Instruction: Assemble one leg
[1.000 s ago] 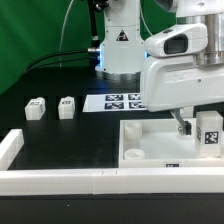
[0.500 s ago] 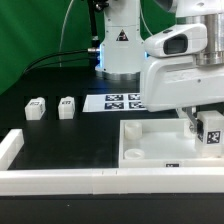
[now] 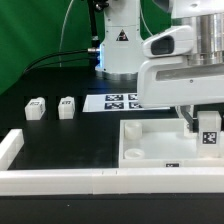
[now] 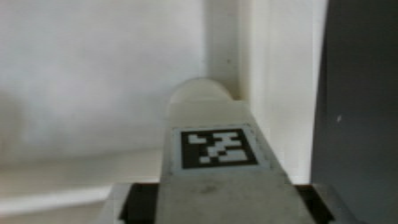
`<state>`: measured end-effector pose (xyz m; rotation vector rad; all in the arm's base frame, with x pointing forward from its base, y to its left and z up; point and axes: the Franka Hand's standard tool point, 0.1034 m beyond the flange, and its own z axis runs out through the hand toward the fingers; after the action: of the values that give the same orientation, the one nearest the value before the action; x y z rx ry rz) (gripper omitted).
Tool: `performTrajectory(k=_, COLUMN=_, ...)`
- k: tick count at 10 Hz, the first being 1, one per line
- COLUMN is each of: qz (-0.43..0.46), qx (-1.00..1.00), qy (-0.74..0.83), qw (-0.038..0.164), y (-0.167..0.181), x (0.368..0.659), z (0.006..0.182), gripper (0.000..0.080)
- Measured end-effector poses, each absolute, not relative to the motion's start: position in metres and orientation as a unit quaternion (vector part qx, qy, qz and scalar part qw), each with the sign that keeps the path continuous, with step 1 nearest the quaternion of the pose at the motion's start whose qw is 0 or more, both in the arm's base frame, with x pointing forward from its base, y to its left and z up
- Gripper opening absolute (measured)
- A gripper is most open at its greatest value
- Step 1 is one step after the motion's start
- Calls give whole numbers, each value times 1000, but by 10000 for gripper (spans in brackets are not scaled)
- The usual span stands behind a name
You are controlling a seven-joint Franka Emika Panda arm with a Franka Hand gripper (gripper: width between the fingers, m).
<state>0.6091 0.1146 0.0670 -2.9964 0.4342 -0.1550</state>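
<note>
The claw (image 3: 201, 128) was clenched on a leg (image 3: 208, 132), held upright with its long axis vertical, tag facing the camera, at the exterior view's right. It stood in the near right corner of the white tray (image 3: 140, 152), so the coming move looked like a twist to screw it in. Two spare legs (image 3: 52, 107) lay well apart at the left, the marker board (image 3: 112, 101) beyond; nothing blocked the way.

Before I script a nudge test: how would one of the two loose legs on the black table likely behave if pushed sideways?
The leg looks like a stiff, blocky plastic piece, so it should not flex. It sits low and flat on the table, so it would probably slide rather than tip or roll. It is small, so probably light and easy to spin off course.
</note>
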Motion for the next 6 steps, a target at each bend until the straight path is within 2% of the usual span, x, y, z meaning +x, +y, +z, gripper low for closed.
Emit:
performTrajectory(k=2, qz=-44, qx=-963, qy=256, qw=65, y=113, x=609, z=67, gripper=291)
performTrajectory(k=6, qz=-30, qx=-884, qy=461, qw=73, y=114, x=608, z=67, gripper=292)
